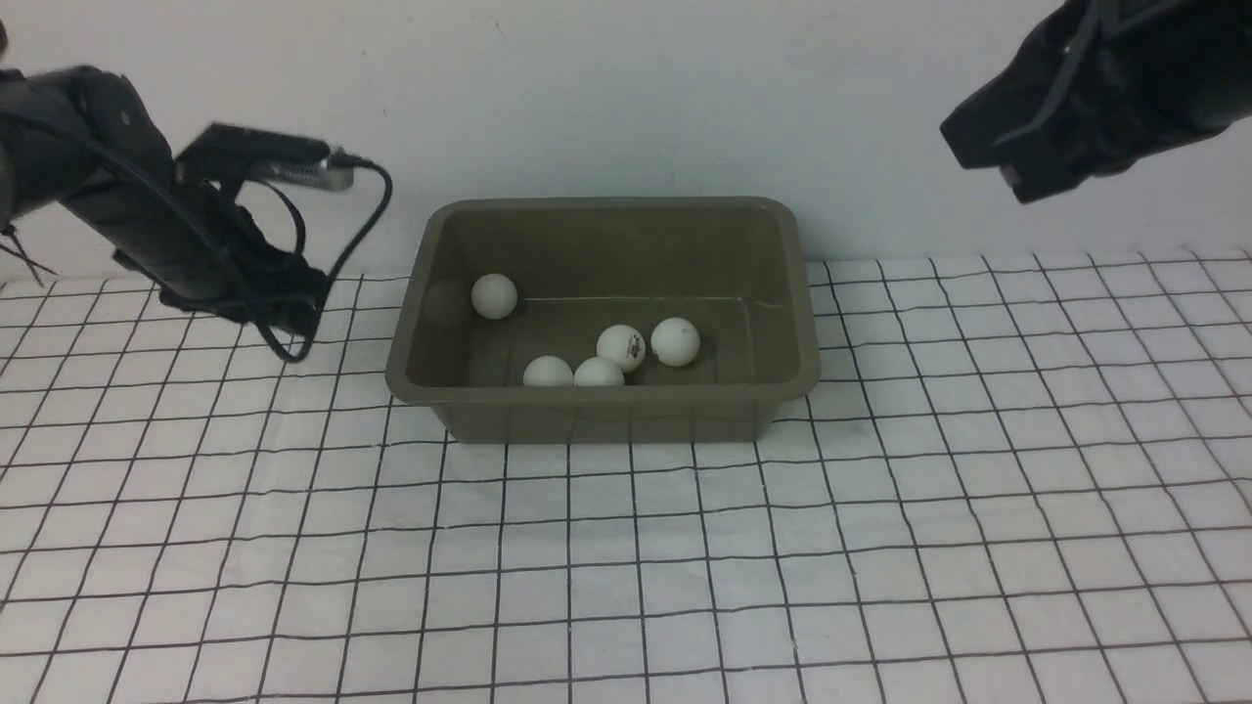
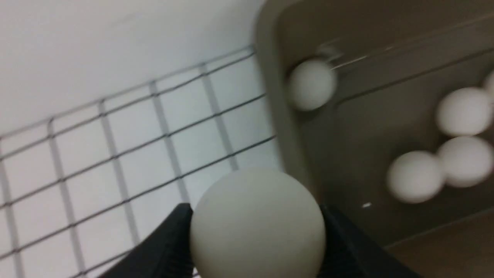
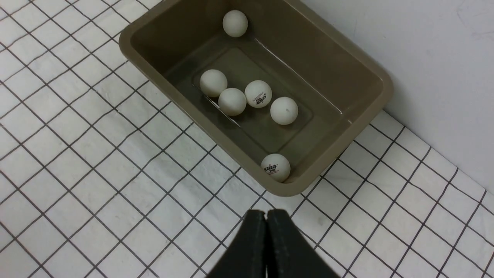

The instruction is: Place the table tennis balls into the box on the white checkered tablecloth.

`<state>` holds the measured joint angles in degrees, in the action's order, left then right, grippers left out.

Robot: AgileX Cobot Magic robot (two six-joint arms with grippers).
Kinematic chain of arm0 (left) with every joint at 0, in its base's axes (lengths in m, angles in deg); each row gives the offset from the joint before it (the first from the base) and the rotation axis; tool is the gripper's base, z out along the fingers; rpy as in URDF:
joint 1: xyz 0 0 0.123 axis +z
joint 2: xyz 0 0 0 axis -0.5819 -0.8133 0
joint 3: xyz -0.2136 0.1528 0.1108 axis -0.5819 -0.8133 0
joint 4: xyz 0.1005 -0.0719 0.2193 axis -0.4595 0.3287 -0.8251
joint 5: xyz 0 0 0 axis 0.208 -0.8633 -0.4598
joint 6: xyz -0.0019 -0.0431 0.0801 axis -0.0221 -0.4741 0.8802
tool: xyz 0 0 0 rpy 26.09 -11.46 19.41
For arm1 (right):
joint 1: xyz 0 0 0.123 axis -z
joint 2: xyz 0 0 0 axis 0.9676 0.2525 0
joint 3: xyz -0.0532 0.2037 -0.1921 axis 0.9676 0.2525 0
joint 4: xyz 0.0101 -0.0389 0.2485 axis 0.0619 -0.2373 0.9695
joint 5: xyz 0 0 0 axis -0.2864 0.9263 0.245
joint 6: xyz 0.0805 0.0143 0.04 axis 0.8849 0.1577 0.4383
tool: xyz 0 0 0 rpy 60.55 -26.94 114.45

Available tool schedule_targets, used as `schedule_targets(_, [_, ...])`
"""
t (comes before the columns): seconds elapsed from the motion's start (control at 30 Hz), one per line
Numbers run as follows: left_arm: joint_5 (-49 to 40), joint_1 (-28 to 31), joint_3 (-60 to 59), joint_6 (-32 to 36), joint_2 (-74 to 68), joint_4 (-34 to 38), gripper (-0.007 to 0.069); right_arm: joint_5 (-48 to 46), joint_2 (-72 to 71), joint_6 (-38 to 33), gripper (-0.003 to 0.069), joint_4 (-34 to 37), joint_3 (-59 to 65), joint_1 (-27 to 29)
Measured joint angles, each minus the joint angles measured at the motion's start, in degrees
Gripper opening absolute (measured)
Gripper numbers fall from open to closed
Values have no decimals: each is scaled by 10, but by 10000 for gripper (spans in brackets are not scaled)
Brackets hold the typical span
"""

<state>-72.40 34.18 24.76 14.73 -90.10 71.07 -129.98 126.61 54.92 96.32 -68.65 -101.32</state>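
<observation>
The olive-brown box [image 1: 606, 203] stands on the white checkered tablecloth [image 1: 626, 567] near the back wall. Several table tennis balls lie inside it, one [image 1: 494, 295] by the left wall and a cluster [image 1: 621, 347] near the front. In the left wrist view my left gripper [image 2: 254, 208] is shut on one more ball [image 2: 256, 227], just outside the box's left rim [image 2: 276, 116]. My right gripper [image 3: 266, 212] is shut and empty, hovering above the cloth off the box's right end [image 3: 285, 189]. One ball [image 3: 275, 167] rests in that end's corner.
My left arm [image 1: 147, 205] reaches in from the left well above box-rim height with its cable looping down. My right arm [image 1: 1066, 98] hangs high at the top right. A white wall stands right behind the box.
</observation>
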Motion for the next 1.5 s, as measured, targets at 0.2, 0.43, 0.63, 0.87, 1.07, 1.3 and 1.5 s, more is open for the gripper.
schedule_targets(0.2, [27,-95,0,39,-44,29,353,-5,0,0,-18,0,0,0])
schedule_targets(0.43, [44,-139,-1,99,-132,27,356,-17,0,0,-18,0,0,0])
schedule_targets(0.63, [75,-140,3,97,-136,36,459,-26,0,-1,-18,0,0,0])
schedule_targets(0.87, [-65,-141,84,96,-46,34,291,-26,0,-2,-18,-8,0,0])
schedule_targets(1.07, [-142,-138,61,97,118,-3,8,-26,-22,9,-18,-50,0,0])
schedule_targets(1.3, [-17,-125,-162,97,399,-9,-4,47,-167,20,-18,-92,112,0])
schedule_targets(1.5, [122,-125,-392,74,643,-9,-4,147,-328,93,-18,-153,314,0])
